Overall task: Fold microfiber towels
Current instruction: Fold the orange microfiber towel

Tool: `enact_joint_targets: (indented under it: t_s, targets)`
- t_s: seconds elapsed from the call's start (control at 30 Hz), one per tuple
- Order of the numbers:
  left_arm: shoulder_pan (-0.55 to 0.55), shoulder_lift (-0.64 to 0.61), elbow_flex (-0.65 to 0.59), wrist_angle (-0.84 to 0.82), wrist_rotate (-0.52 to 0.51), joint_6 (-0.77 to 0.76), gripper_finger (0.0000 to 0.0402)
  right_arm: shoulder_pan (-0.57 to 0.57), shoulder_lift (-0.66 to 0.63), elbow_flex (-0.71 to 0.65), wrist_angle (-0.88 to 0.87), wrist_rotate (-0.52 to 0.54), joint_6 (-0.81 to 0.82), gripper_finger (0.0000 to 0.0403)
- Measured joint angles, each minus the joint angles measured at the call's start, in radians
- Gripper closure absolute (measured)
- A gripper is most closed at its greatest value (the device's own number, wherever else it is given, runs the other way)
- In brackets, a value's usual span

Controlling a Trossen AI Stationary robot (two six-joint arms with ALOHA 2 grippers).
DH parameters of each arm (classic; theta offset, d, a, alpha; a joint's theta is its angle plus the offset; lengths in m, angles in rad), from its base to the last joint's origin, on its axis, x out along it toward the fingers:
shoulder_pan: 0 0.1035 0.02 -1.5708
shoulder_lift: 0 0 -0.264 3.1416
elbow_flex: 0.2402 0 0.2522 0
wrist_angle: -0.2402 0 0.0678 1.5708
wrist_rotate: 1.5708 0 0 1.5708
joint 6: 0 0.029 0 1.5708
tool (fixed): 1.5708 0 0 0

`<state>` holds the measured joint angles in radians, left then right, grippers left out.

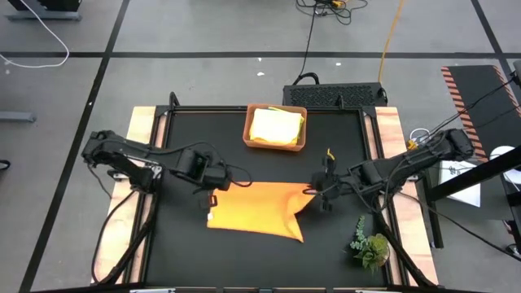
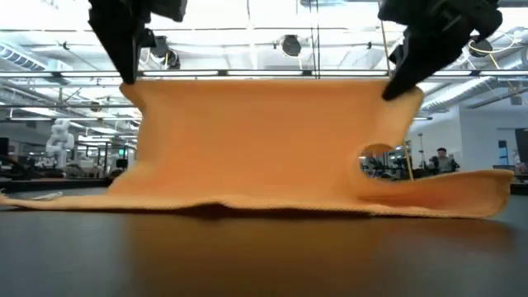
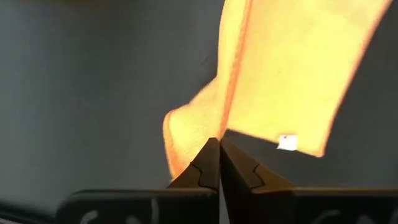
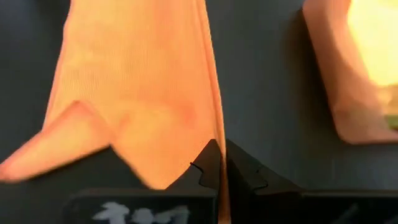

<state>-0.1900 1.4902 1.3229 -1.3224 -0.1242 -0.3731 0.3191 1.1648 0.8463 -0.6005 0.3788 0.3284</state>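
Claws (image 2: 128,78) pinch orange towel (image 2: 264,148) above black table (image 2: 264,256).

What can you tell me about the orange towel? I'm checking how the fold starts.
The orange towel is a soft, plain, fine-textured cloth on the black table, near its middle. Its far edge is lifted and stretched between the shut left gripper and the shut right gripper, each pinching a corner. The near edge lies on the table, and one lower corner trails flat to the side. A small white tag shows.
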Motion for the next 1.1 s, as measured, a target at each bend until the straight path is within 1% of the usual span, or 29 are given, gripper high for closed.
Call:
enact_joint_targets:
  t_s: [0.17,0.23,0.3,0.37,0.43,0.5,0.6,0.73,0.83,0.9,1.0,1.1]
  targets:
    - [0.029,0.000,-0.035,0.019,0.000,0.011,0.0396,-0.041,-0.015,0.000,-0.095,-0.133,0.002,0.0403]
    - [0.031,-0.001,-0.043,-0.071,0.004,0.020,0.0397,-0.050,-0.025,-0.006,-0.191,-0.199,0.014,0.0403]
    - [0.031,-0.002,-0.038,-0.043,-0.002,0.028,0.0399,-0.060,-0.032,0.002,-0.248,-0.231,0.053,0.0403]
    - [0.031,0.000,-0.038,-0.060,-0.037,0.022,0.0398,-0.071,-0.038,0.022,-0.327,-0.221,0.107,0.0403]
    - [0.032,-0.001,-0.041,-0.076,-0.064,0.017,0.0396,-0.080,-0.049,0.025,-0.417,-0.190,0.146,0.0403]
    - [0.032,-0.001,-0.037,-0.051,-0.086,0.016,0.0399,-0.092,-0.056,0.025,-0.400,-0.172,0.162,0.0403]
    - [0.032,-0.001,-0.039,-0.025,-0.090,0.037,0.0397,-0.098,-0.057,0.026,-0.372,-0.171,0.152,0.0403]
    - [0.031,0.000,-0.038,0.129,-0.091,0.106,0.0391,-0.098,-0.056,0.026,-0.308,-0.171,0.122,0.0403]
    - [0.031,0.000,-0.042,0.303,-0.092,0.194,0.0395,-0.098,-0.056,0.026,-0.272,-0.172,0.103,0.0403]
    - [0.032,0.000,-0.070,0.441,-0.078,0.261,0.0396,-0.098,-0.056,0.026,-0.252,-0.172,0.097,0.0403]
    - [0.053,0.000,-0.138,0.658,0.002,0.358,0.0385,-0.097,-0.056,0.026,-0.235,-0.173,0.097,0.0403]
    - [0.092,0.014,-0.231,0.888,0.087,0.404,0.0356,-0.097,-0.056,0.026,-0.235,-0.174,0.097,0.0403]
